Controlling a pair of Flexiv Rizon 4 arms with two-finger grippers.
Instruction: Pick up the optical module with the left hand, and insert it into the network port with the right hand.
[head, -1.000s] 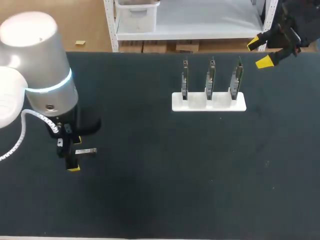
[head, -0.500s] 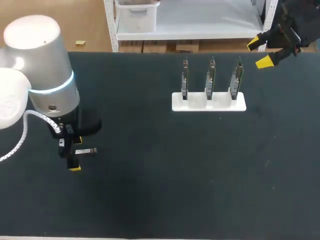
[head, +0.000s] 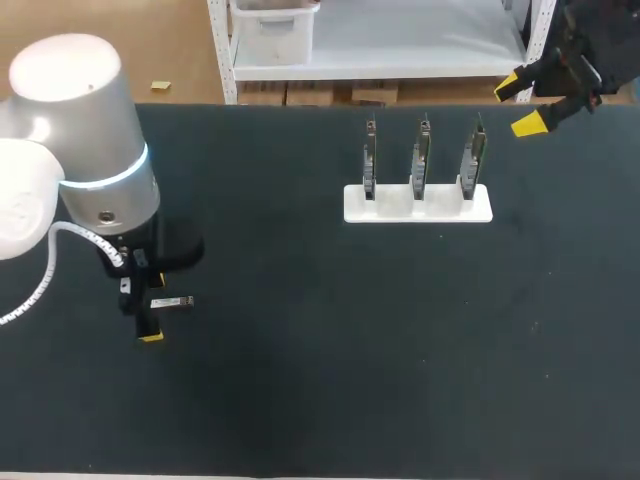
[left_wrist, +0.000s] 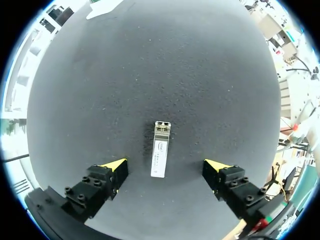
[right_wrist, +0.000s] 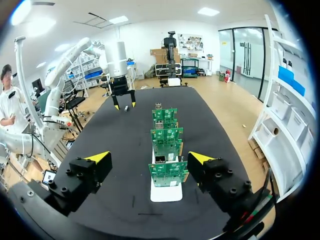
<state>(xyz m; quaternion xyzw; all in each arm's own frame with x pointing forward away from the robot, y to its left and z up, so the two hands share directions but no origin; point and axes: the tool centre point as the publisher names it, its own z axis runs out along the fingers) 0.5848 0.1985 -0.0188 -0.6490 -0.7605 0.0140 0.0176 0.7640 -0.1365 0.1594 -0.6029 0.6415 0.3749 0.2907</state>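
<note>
A dark table (head: 320, 390) with a matte, faintly speckled top fills the head view. Toward its far right side sits a low white stand (head: 418, 206). Three green circuit boards (head: 421, 158) stand upright in it in a row (edge-on from above, their faces showing in the right wrist view).

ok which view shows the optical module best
The left wrist view: the optical module lies flat on the table, whole and close, between the open fingers of the left gripper, untouched. The head view shows it as a small sliver beside that gripper; the right wrist view, only a far speck.
</note>
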